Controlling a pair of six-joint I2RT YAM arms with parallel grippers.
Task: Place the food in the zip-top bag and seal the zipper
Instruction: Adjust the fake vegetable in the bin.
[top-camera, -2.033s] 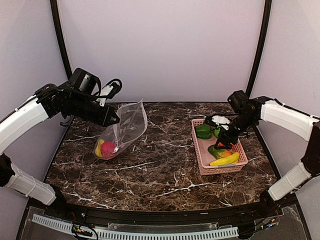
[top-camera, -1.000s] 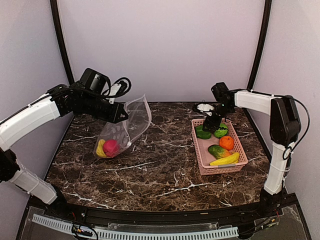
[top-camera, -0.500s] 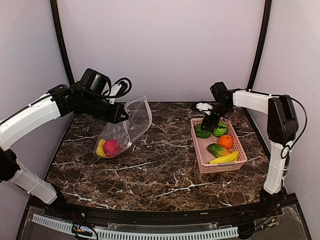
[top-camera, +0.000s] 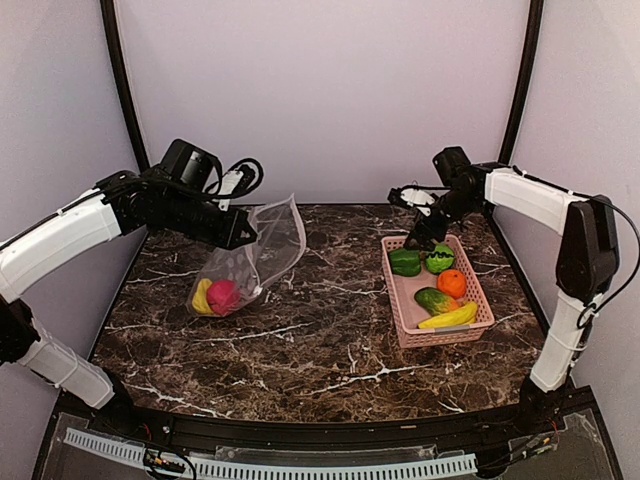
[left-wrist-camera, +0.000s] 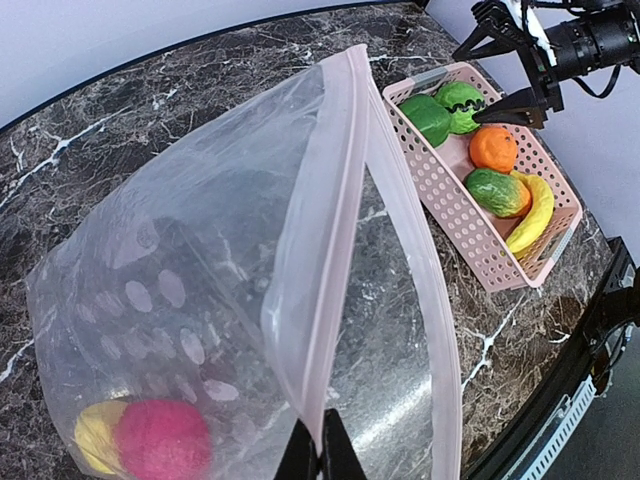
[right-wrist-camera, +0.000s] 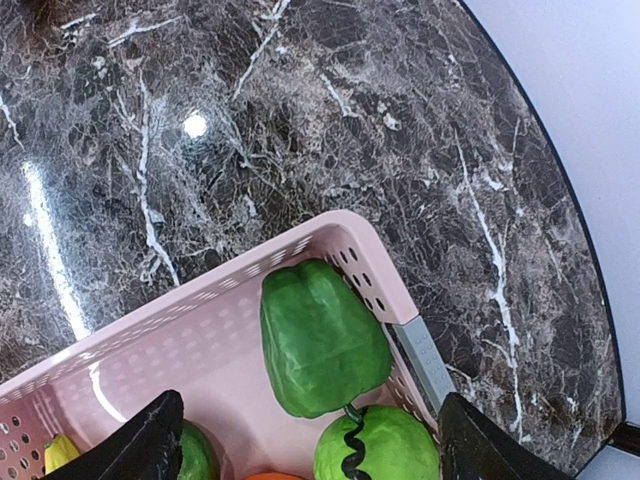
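Dark marble worktop (top-camera: 330, 340), and my right jaws have swung up from mid-basket to the far end of the pink basket (top-camera: 396, 300). They're wide apart and empty, hovering over the green pepper (right-wrist-camera: 320, 335). Left jaws stay pinched on the zipper (left-wrist-camera: 335, 230), holding the zip-top bag (top-camera: 262, 250) open near the left edge, red apple (top-camera: 222, 295) already inside. Pepper looks like my next pick.

Lab enclosure: blank walls (top-camera: 320, 100), marble table (top-camera: 320, 340)

Dark marble table (top-camera: 330, 340) with white veins; plain pale lilac walls (top-camera: 320, 90); black corner poles (top-camera: 521, 90).
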